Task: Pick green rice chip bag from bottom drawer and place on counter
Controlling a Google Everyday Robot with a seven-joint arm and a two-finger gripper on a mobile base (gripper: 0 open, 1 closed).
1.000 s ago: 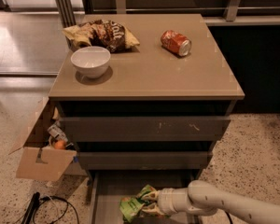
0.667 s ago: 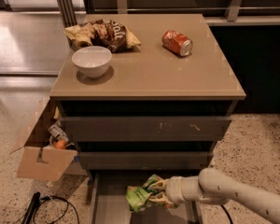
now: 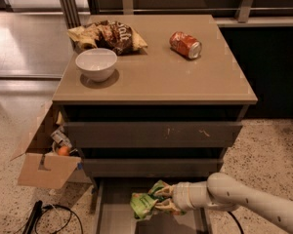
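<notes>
Camera view, near edge: the gripper [image 3: 163, 201], reaching in from the right, is clamped on the right end of the green rice chip bag [image 3: 143, 204]. The bag sits crumpled over the open bottom drawer [image 3: 115, 198]; whether it touches the drawer floor cannot be told. The grasp appears done. The lift out of the drawer and the transfer up to the counter [image 3: 156, 79] are not yet done. On the counter a white bowl [image 3: 96, 64] stands at left, a brown chip bag [image 3: 111, 34] lies beyond it, and a red can [image 3: 185, 44] lies far right; the near middle shows bare surface.
</notes>
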